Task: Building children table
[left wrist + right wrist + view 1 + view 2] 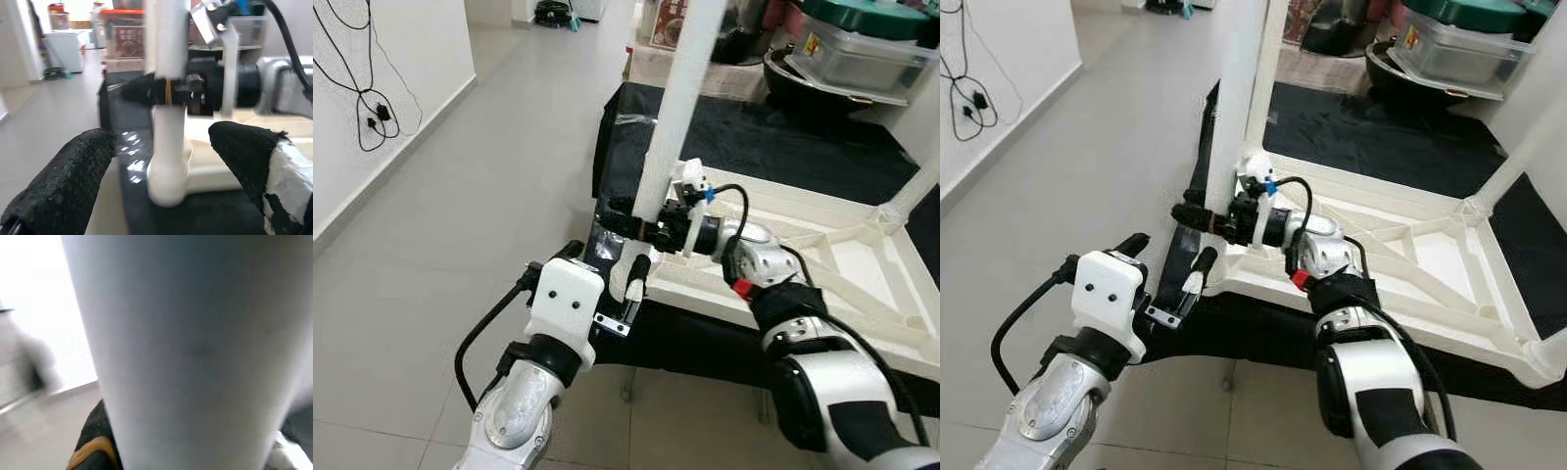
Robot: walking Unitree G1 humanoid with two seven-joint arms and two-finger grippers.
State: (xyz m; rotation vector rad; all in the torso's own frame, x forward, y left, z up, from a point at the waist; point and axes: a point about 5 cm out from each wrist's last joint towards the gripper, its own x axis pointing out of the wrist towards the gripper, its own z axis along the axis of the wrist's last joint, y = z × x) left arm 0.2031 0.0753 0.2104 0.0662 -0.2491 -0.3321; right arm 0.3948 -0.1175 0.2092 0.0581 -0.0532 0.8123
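At the near-left corner: the right gripper (625, 223) is clamped around the white table leg (680, 108) just above its foot, 1 black finger on each side of the tube.
Leg: stands nearly upright, leaning slightly, with its base seated in the corner socket of the upturned white tabletop (862, 259).
Tabletop: lies underside up on a black sheet (773, 147) spread over a raised work table, ribs showing; a 2nd leg (920, 191) rises at the far-right corner.
Left gripper: the left gripper (166, 161) has its jaws spread wide, holding nothing, aimed at the leg's base from just in front of the corner, 1 finger (63, 186) to each side but not touching.
Step in hand: probably fixing this leg into its socket, the right arm steadying or turning it.
Next move: likely calls for pressing or twisting the leg fully home while keeping it straight; the left could brace the tabletop corner so it does not slide.
Background: storage boxes (862, 44) stand beyond the sheet.
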